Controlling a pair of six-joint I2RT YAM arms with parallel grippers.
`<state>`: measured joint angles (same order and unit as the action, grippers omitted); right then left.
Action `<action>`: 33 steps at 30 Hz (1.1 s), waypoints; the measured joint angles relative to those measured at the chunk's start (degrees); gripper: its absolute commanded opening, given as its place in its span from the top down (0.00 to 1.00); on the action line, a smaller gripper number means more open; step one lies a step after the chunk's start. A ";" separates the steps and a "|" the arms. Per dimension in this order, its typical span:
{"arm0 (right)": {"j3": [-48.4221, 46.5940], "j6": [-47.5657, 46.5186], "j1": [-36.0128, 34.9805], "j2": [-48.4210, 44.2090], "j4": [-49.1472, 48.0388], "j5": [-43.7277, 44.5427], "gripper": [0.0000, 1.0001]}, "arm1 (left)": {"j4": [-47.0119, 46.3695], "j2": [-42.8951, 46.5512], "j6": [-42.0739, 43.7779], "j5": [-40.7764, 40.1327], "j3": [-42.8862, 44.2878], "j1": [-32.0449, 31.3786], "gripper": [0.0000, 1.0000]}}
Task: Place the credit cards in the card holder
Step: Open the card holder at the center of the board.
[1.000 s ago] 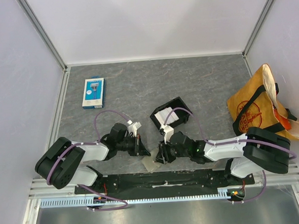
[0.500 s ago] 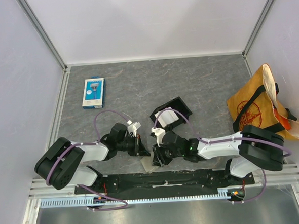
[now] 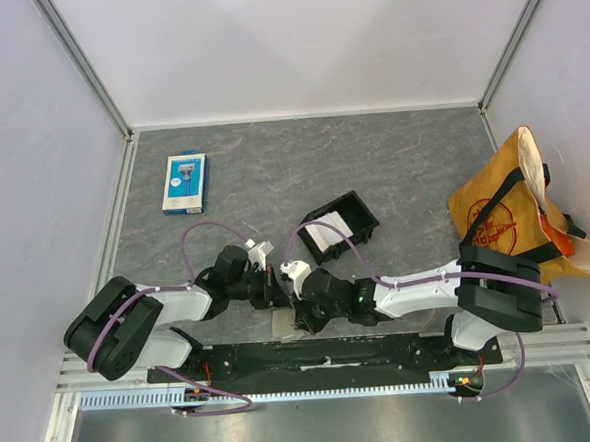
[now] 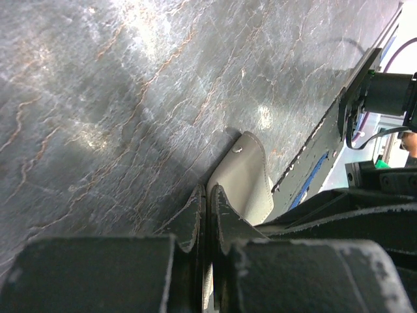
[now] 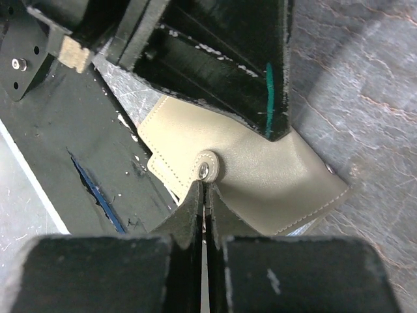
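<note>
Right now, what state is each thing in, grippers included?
left gripper: shut on the card holder's edge.
right gripper: shut on the card holder's flap, tips at the holder's snap.
card holder: folded, lying snap side up.
black tray: upright, white cards inside.
tote bag: lying down, mouth open.
blue-and-white pack: lying flat.

Left arm, right arm: white-black shells, purple cables, black jaws.
</note>
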<state>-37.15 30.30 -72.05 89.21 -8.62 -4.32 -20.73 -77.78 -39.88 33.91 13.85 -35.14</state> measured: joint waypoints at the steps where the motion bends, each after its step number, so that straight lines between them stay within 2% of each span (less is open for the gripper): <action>1: -0.24 -0.15 -0.44 0.24 -0.13 0.33 1.00 | 0.00 0.17 -0.35 -0.24 -0.13 0.00 0.98; 7: -0.66 -2.19 -3.02 0.74 -1.25 2.78 1.00 | 0.04 0.85 -2.80 -1.44 -0.66 -0.13 0.98; 16: 1.44 -5.57 -3.34 -0.57 -4.02 2.03 1.00 | 1.38 2.05 -5.31 -3.78 -0.70 -0.74 0.98; 20: 1.97 -5.44 -5.40 -0.63 -5.20 -4.46 1.00 | 1.16 2.36 -6.05 -5.77 -0.57 -0.81 0.98; 23: 2.49 -5.62 -6.29 -0.57 -5.70 -5.68 1.00 | 1.75 2.89 -6.47 -6.54 -0.57 -1.09 0.98; 28: 2.69 -5.11 -6.27 -1.07 -4.68 -4.63 0.93 | 2.78 4.09 -6.69 -7.93 -0.63 -1.27 0.98; 30: 3.39 -3.89 -6.25 -2.21 -3.41 -3.21 0.85 | 3.52 4.81 -6.82 -8.79 -0.63 -1.27 0.98; 33: 5.25 -0.63 -5.92 -4.55 -1.77 -0.72 0.79 | 4.61 6.14 -7.50 -10.47 -0.76 -1.27 0.97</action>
<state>-31.90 29.67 -77.97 84.66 -10.39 -5.04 -16.12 -71.64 -47.37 23.44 13.08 -36.40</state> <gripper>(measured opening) 0.155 0.040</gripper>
